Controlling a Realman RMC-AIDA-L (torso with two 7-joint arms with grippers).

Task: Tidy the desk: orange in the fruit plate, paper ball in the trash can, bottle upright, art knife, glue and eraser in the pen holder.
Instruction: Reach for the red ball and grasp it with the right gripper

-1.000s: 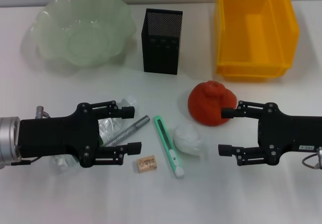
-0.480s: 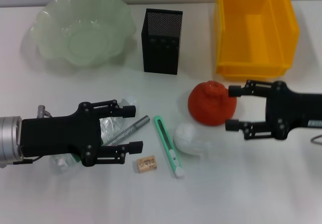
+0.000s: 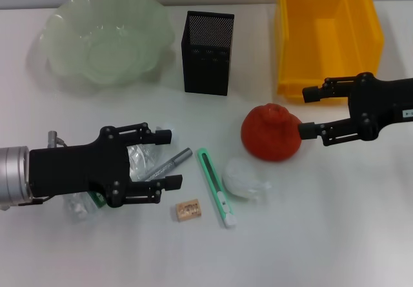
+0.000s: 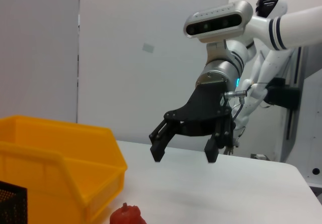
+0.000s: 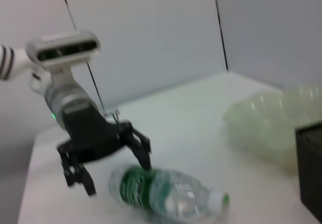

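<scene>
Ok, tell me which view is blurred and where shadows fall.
Right wrist view: soft throughout, the lying bottle and left gripper smeared. Head view: sharp, faint shadows beside the pen holder and orange. Left wrist view: crisp on the right gripper.

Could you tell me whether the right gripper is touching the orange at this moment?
Cannot tell. In the head view the right gripper is open beside the orange, its lower fingertip meeting the fruit's edge; the left wrist view shows it raised above the table.
</scene>
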